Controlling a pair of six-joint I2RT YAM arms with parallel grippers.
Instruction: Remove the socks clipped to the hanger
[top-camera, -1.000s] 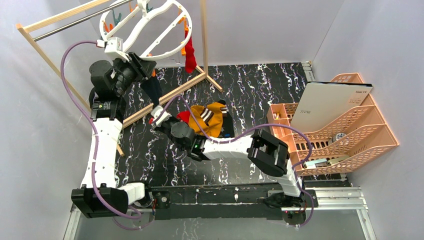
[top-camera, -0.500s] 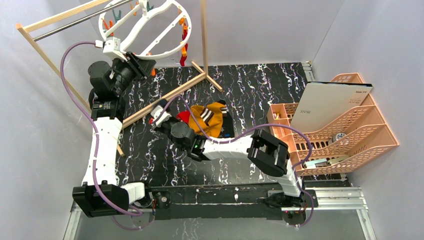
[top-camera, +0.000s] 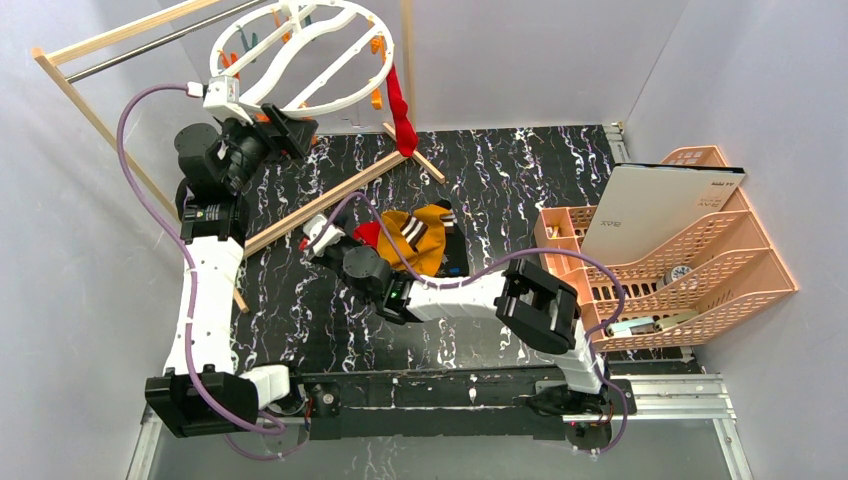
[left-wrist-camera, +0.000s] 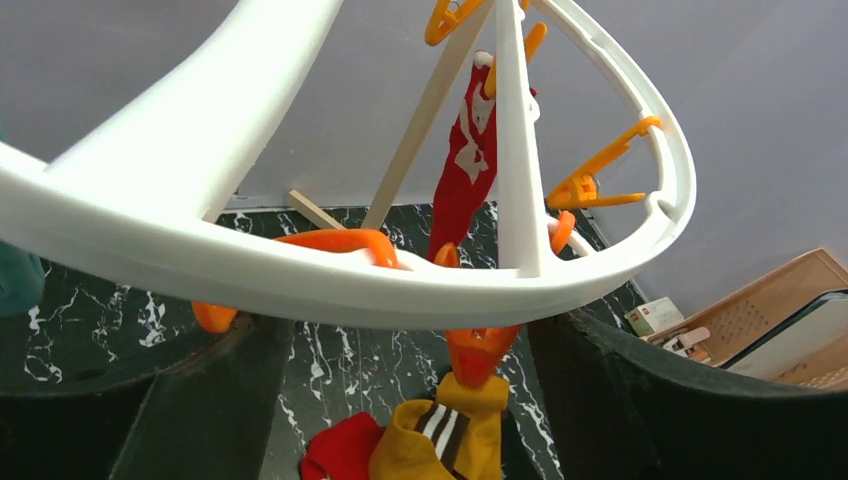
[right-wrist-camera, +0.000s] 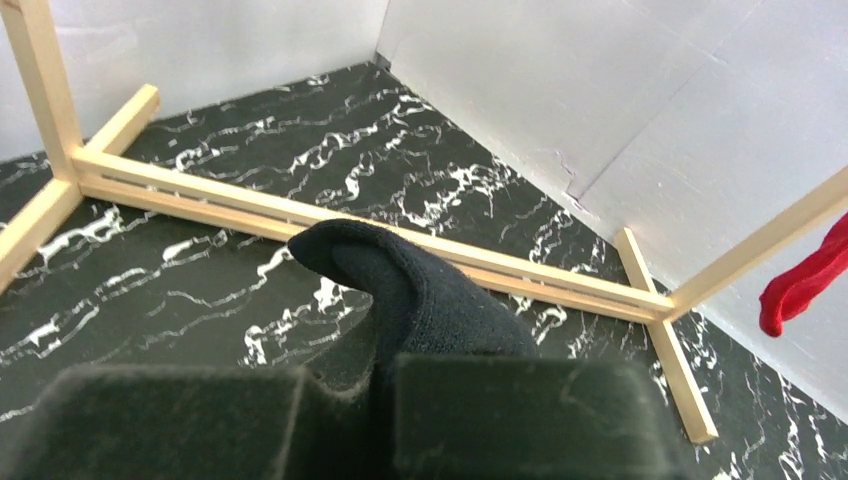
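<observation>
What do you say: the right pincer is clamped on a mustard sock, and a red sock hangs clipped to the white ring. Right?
Wrong colour: the right wrist view shows the right pincer clamped on a black sock, not mustard. The red sock hangs clipped to the white ring.

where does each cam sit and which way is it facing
top external: above and behind the bases, looking down on the table, hanger, left arm and right arm.
left wrist: close against the hanger ring, looking past it to the red sock; open left fingers frame the bottom.
right wrist: low over the table, facing the wooden rack; right fingers shut on the black sock.
shared: the red sock shows in all three.
</observation>
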